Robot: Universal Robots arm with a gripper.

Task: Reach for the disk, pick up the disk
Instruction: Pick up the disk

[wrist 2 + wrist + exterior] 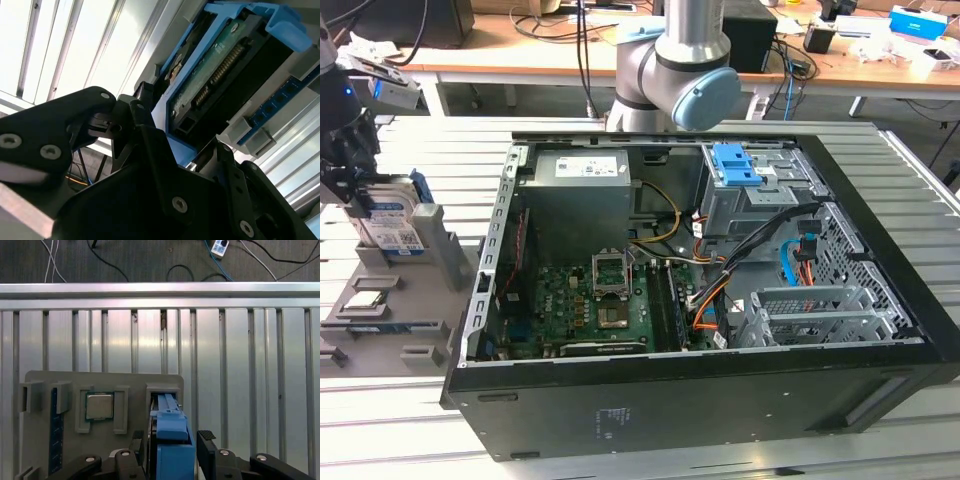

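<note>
A: Second wrist view, quick: gripper (180,131) is around the disk (220,62), black fingers (145,125) spread, one on each side of its blue rails.

B: Clamped on it?

A: No, jaws apart. First wrist view has a thin dark gap between each finger and the drive. Not lifted either. It stands on edge in its slot.

B: Slot in what?

A: Grey holder (125,382), lying on the slatted metal table (240,365). Small square silver chip (99,406) sits in a recess of the same holder, just beside the disk's slot and clear of the fingers.

B: And further out?

A: Exterior view: holder and gripper are at the exterior view's left edge. Next to them, toward the exterior view's right, is an open computer case (670,410) on its side, motherboard (590,300) facing up, with a bare blue bracket (735,165) inside. Beyond the case is the arm (670,60), then a cluttered desk (500,55).
</note>
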